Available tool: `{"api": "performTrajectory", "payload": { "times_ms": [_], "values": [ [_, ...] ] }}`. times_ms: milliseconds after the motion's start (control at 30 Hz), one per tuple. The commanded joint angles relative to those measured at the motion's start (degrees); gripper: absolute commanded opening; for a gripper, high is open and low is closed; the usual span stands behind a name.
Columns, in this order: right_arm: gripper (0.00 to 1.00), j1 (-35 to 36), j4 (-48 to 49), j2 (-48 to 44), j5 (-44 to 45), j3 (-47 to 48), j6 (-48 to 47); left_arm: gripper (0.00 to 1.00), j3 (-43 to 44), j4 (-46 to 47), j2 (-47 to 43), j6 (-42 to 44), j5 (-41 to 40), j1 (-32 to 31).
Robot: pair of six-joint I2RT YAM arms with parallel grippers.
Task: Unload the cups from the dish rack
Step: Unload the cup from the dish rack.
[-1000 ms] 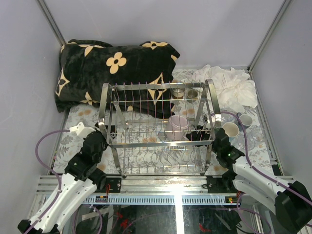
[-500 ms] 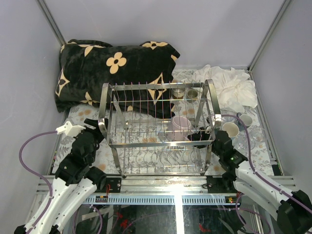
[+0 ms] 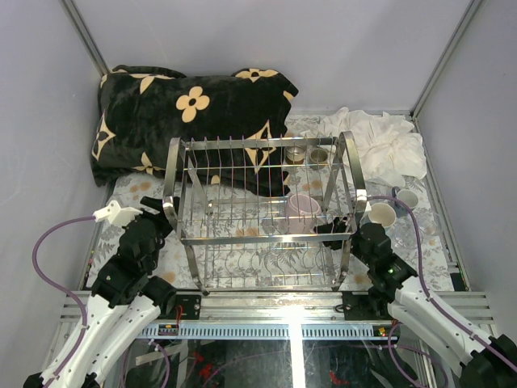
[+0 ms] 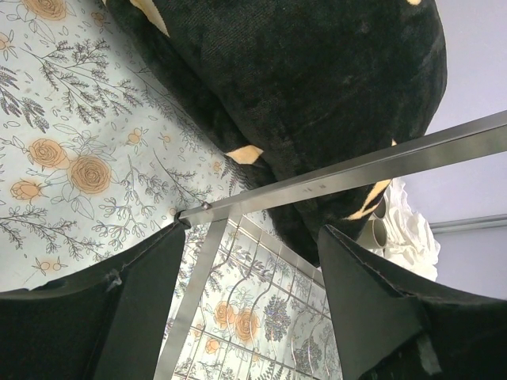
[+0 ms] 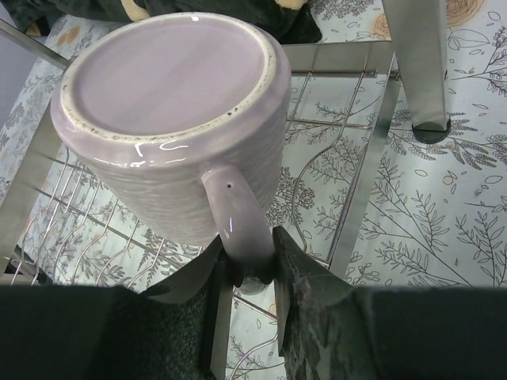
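Note:
The chrome wire dish rack (image 3: 262, 212) stands mid-table. A pink-mauve mug (image 3: 303, 205) sits bottom-up in its right end. My right gripper (image 3: 333, 232) is shut on the mug's handle. In the right wrist view the handle (image 5: 238, 226) is pinched between the fingers and the mug (image 5: 170, 119) is still over the rack's wires. My left gripper (image 3: 158, 212) is open and empty at the rack's left end. In the left wrist view its fingers (image 4: 139, 293) straddle a rack bar (image 4: 356, 170). Two beige cups (image 3: 308, 153) sit at the rack's far right.
A cream cup (image 3: 381, 215), a second cup (image 3: 408, 198) and clear glasses (image 3: 406, 237) stand on the floral mat right of the rack. A white cloth (image 3: 384, 141) lies at the back right. A black flowered blanket (image 3: 186, 113) lies behind the rack.
My right gripper has drawn back slightly toward the near right, and the pink-mauve mug has shifted right with it. My left arm swung left and up a second ago, then stayed still.

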Motion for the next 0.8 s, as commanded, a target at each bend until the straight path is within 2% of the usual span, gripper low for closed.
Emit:
{"api": "performTrajectory", "payload": {
  "times_ms": [0,233,767],
  "values": [
    [0.0,-0.35,4.14,-3.87,0.43,1.02,1.12,0.68,-0.56,2.59,-0.38,1.21,-0.55,-0.34],
    [0.0,-0.34,-2.72,-7.07,3.45,3.57,-3.18,0.68,-0.97,3.27,-0.38,1.26,-0.11,-0.32],
    [0.0,-0.3,-5.06,-8.45,7.28,2.71,-3.54,0.68,-1.64,3.84,-0.81,1.61,0.48,-0.31]
  ]
}}
